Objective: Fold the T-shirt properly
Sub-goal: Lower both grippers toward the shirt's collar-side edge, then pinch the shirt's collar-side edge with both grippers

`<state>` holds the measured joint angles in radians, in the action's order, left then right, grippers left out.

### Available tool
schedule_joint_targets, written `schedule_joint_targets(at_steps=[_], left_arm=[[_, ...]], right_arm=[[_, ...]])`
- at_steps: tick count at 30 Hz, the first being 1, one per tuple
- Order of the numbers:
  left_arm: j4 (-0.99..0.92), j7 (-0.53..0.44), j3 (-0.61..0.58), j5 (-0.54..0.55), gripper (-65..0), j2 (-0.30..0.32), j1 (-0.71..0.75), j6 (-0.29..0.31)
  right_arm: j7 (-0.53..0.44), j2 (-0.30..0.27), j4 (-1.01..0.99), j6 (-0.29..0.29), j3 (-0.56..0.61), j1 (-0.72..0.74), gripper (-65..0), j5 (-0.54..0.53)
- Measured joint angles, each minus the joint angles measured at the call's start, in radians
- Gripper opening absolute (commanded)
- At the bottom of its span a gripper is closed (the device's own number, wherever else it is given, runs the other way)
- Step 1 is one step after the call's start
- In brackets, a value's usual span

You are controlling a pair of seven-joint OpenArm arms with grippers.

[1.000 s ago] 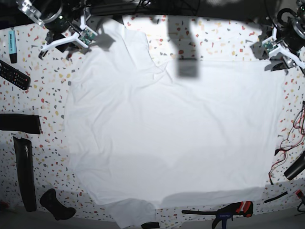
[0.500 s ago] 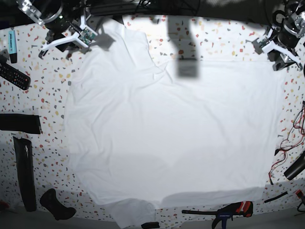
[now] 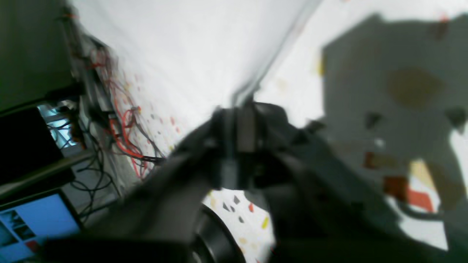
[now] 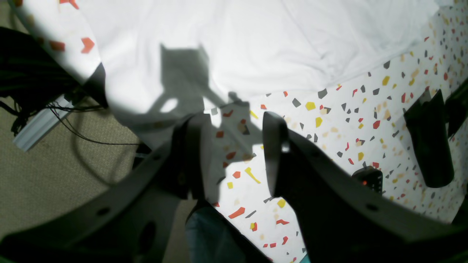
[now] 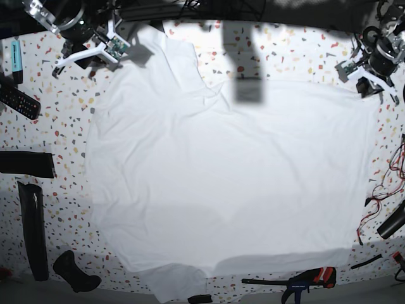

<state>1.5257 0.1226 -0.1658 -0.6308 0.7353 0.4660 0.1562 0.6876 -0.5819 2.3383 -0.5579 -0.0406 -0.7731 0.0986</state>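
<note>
Base view: left gripper [image 5: 370,81] at 2 o'clock, jaws pressed together at the T-shirt [image 5: 228,183] edge; whether cloth is caught, cannot tell, wrist view blurred. Right gripper [image 4: 234,153] at 10 o'clock, jaws spread over speckled table [image 5: 63,126], empty, beside the shirt's sleeve. T-shirt lies flat across centre.

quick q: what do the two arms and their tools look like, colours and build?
Both tools have dark, near-black fingers: the right tool shows two flat tapered fingers with small round holes. In the base view the ends are white brackets with a small green board, the left tool under black round joints. The left wrist view is blurred.
</note>
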Motion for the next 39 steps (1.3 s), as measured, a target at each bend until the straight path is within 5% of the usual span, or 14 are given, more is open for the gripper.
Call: schedule_joint_targets(at_steps=[4, 8, 10, 13, 17, 23, 33, 39], left_arm=[[0.001, 0.001, 0.000, 0.002, -65.0, 0.002, 0.000, 0.000], [0.006, 0.005, 0.000, 0.002, -65.0, 0.002, -0.001, 0.000], [0.006, 0.005, 0.000, 0.003, -65.0, 0.002, -0.001, 0.000], [0.006, 0.005, 0.000, 0.002, -65.0, 0.002, 0.000, 0.000], [0.006, 0.005, 0.000, 0.002, -65.0, 0.002, -0.001, 0.000], [0.006, 0.005, 0.000, 0.002, -65.0, 0.002, -0.001, 0.000], [0.006, 0.007, 0.000, 0.003, -65.0, 0.002, 0.000, 0.000], [0.006, 0.007, 0.000, 0.002, -65.0, 0.002, 0.000, 0.000]], right_arm=[[-0.068, 0.000, 0.000, -0.005, 0.000, 0.000, -41.5, -0.002], [-0.062, -0.005, 0.000, -0.071, 0.000, 0.000, -41.1, -0.019], [-0.021, -0.010, 0.000, -0.146, 0.000, 0.000, -34.8, -0.080], [-0.027, -0.008, 0.000, -0.146, 0.016, -0.003, -24.6, -0.102], [-0.100, -0.008, 0.000, -0.143, 0.034, -0.003, -23.9, -0.097], [-0.128, -0.024, -0.032, -0.142, 0.090, -0.003, -23.9, -0.008], [-0.227, -0.088, -0.142, -0.146, 0.294, -0.002, -23.9, 0.381], [-0.266, -0.088, -0.166, -0.146, 0.322, 0.001, -23.9, 0.426]])
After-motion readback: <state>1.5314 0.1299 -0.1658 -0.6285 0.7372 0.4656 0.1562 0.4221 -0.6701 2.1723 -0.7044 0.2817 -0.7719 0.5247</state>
